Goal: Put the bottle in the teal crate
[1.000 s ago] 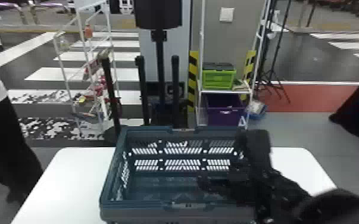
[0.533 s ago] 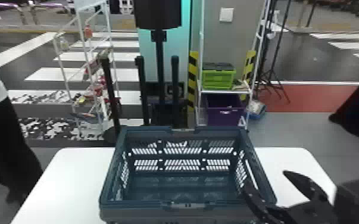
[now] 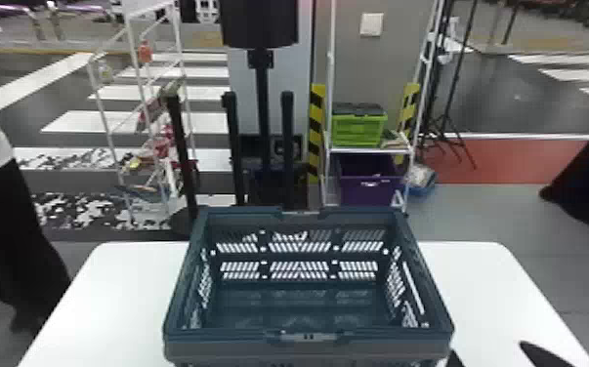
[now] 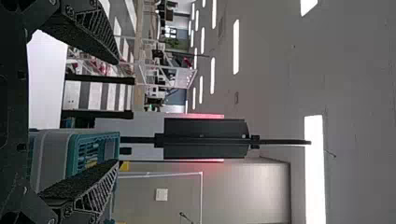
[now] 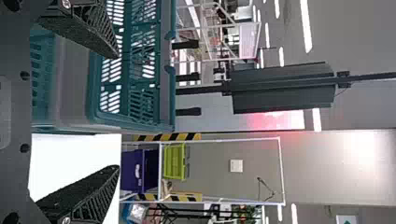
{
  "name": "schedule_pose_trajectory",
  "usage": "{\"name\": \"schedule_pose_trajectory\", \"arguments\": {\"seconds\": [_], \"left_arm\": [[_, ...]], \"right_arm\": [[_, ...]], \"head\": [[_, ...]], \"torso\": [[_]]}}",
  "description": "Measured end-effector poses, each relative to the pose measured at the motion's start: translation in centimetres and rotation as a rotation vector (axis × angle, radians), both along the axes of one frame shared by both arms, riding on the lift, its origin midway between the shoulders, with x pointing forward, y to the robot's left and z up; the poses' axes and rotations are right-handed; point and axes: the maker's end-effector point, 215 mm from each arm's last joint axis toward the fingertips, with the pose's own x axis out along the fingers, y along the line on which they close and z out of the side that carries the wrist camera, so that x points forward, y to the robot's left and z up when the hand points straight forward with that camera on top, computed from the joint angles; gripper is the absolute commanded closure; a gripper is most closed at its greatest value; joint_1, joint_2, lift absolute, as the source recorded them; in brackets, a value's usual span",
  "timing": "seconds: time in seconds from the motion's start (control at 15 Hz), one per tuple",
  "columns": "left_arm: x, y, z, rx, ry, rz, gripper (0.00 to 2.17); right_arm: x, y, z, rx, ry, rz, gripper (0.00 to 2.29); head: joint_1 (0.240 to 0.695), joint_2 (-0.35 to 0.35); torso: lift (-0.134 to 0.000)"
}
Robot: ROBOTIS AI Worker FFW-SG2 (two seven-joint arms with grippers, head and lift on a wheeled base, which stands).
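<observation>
Right gripper (image 3: 487, 350), fingers parted, beside upright teal crate (image 3: 224, 347), long axis left-to-right

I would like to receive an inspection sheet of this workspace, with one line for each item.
Surface: white table, flat top.
Job's things: teal crate upright on the table, open at the top.
Clutter: small mixed items behind the table, on the left.
Grippers: left pincer open; right pincer open, near the crate's right side.
Cables: nothing seen.
Surroundings: green crate above purple bin, behind the table.
</observation>
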Motion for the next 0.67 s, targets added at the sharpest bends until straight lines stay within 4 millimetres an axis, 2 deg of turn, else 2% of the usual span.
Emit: {"name": "schedule_pose_trajectory", "arguments": {"seconds": [0.2,0.67], "left_arm": [[-0.2,-0.1,0.2,0.002,-0.002,0.000,0.14],[-0.3,-0.4,0.7,0.006,-0.008,-0.006,0.14]], "right_arm": [[-1.2,-0.2,-0.8,0.010,0.023,-0.013,0.05],[-2.3,-0.1,0.1,0.021,-0.022,-0.010,0.05]], "head": [[0.499,0.000],[0.499,0.000]], "torso": [[0.000],[0.000]]}}
